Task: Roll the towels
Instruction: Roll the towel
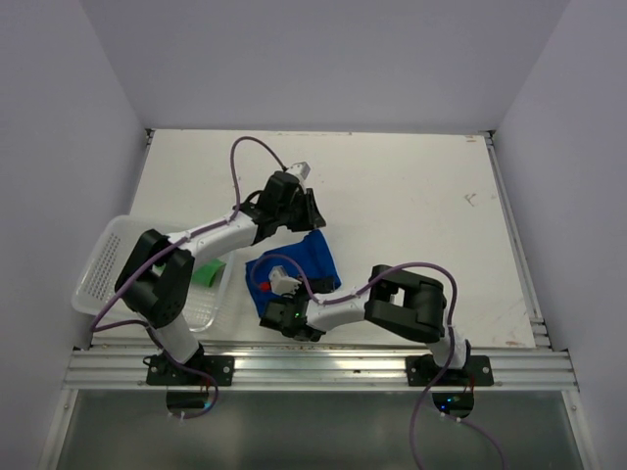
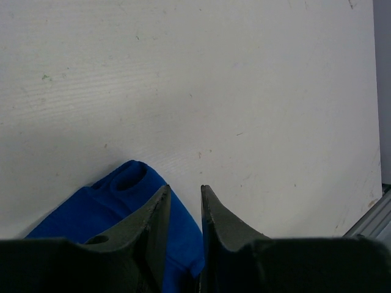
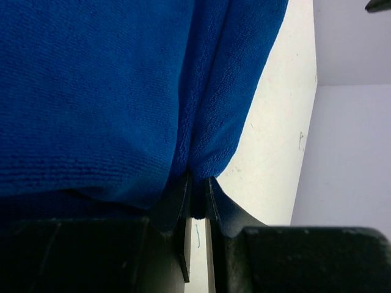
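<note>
The royal blue towel [image 1: 306,258] lies bunched on the white table, between my two arms. My left gripper [image 1: 310,219] is at its far edge. In the left wrist view, a rolled fold of the blue towel [image 2: 116,201] lies below the fingers of the left gripper [image 2: 184,188], which are partly open. My right gripper [image 1: 274,284] is at the towel's near right end. In the right wrist view the right gripper [image 3: 198,178] is pinched shut on a seam of the blue towel [image 3: 91,91]. The bright green towel [image 1: 208,272] lies in the basket.
The white perforated basket [image 1: 103,262] stands at the table's left edge, partly under my left arm. An aluminium rail [image 1: 323,367] runs along the near edge. Bare white table [image 1: 411,196] stretches to the right and back, with walls on three sides.
</note>
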